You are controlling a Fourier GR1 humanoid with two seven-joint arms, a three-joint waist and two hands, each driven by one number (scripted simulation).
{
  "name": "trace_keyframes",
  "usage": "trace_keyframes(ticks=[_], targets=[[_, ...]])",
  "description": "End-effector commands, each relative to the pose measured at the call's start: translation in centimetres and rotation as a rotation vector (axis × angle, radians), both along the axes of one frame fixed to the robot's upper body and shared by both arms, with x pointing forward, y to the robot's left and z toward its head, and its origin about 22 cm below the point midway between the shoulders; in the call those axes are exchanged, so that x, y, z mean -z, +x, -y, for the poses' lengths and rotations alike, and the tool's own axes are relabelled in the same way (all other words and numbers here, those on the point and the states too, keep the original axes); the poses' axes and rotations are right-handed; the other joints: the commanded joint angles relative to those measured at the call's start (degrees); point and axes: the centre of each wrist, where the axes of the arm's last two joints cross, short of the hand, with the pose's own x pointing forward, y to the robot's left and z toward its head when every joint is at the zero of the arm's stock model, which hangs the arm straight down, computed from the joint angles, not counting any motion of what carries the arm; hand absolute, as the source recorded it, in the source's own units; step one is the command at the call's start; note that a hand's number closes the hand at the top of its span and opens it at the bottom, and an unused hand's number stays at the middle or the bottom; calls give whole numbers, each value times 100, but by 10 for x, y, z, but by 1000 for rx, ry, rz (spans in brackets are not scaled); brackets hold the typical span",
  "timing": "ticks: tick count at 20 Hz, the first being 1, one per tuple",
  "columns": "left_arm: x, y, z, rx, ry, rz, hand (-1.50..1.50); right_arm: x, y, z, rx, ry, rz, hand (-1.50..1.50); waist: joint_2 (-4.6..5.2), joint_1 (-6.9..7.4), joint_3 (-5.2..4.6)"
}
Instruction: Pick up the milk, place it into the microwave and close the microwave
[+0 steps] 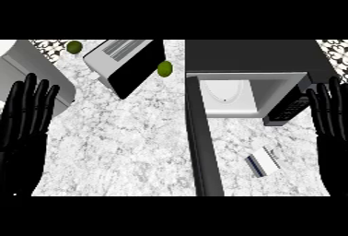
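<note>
Clearly nothing is held: the right hand [329,113] and left hand [27,110] rest with straight fingers, the milk carton [263,162] lies below-left of the right fingers, before the open microwave [252,69], so reaching is easy

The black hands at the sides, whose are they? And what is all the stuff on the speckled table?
Those are a robot's hands. The picture is taken from the robot's head, looking straight down at a kitchen counter. The left hand and right hand rest open at the edges, fingers up, holding nothing. The big dark box is a microwave with its door swung open, so you can see the white inside. In front of it lies a small milk carton on its side. Further left sits another grey and black appliance, with two green fruits: one beside it, one near the top edge.
</note>
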Motion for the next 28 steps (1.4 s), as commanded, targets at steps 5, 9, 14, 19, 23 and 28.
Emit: trace_keyframes(ticks=[5, 9, 14, 19, 23, 28], targets=[[3, -26, 2, -116, 15, -11, -150, 7, -37, -11, -76, -55, 2, -150, 244, -57, -164], [16, -18, 9, -130, -122, -171, -150, 39, -40, -34, -321, 145, -71, -150, 250, -79, -153], [14, -65, 16, -132, -110, -167, -150, 30, -67, -36, -338, 132, -87, -150, 243, -43, -163], [15, -82, 10, -121, -113, -165, -150, 52, -81, -40, -259, 117, -67, -150, 245, -52, -163], [46, -108, 31, -135, -120, -173, -150, 57, -77, -39, -194, 87, -57, -150, 237, -13, -165], [42, -111, 18, -117, -115, -173, -150, 65, -73, -35, -32, 13, -29, -150, 247, -21, -164]])
